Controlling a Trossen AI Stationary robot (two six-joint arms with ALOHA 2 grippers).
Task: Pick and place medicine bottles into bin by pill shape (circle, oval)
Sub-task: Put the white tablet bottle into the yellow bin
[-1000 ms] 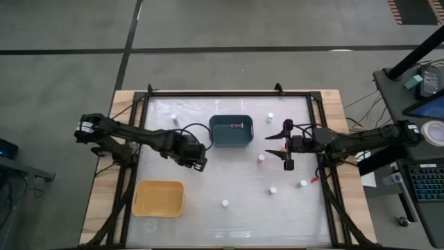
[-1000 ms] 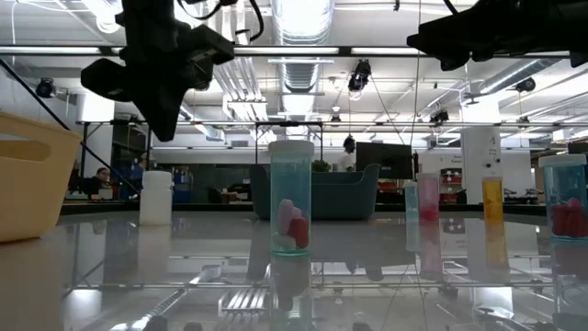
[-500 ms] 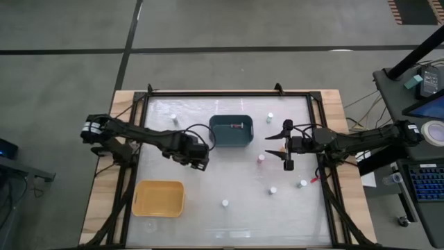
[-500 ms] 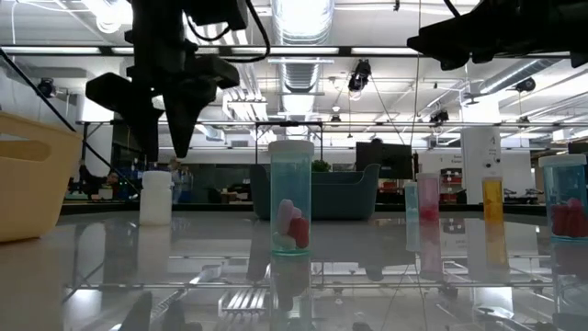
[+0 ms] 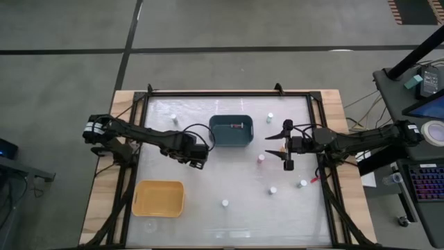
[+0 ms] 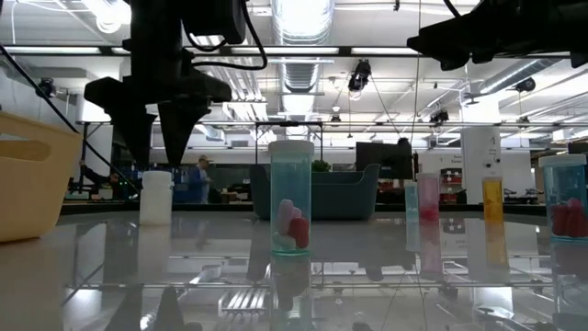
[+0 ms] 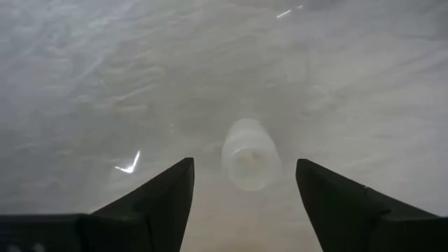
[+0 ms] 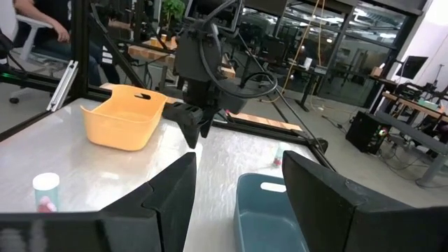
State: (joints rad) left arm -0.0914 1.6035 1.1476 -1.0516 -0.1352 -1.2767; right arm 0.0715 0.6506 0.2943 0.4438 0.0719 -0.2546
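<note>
A white-capped medicine bottle (image 7: 250, 155) stands upright on the table, and my left gripper (image 7: 244, 162) hangs open straight above it. In the low view both fingertips (image 6: 175, 145) are just above the bottle's cap (image 6: 156, 175), one on each side. From above, my left gripper (image 5: 197, 160) hides this bottle. My right gripper (image 5: 267, 144) is held level and open over the table's right half, beside a pink bottle (image 5: 261, 157). Other bottles stand at the far left (image 5: 174, 118), the far right (image 5: 270, 117), the near middle (image 5: 225, 203) and the near right (image 5: 273, 189).
A teal bin (image 5: 231, 130) stands at the far middle, close to my left gripper. A yellow bin (image 5: 159, 198) sits at the near left. One more bottle (image 5: 302, 183) stands at the right. Dark frame rails run along the table's edges.
My left gripper has opened from shut and has sunk toward the white bottle, so that its fingertips now stand just above the cap. The bottle has kept its place.
</note>
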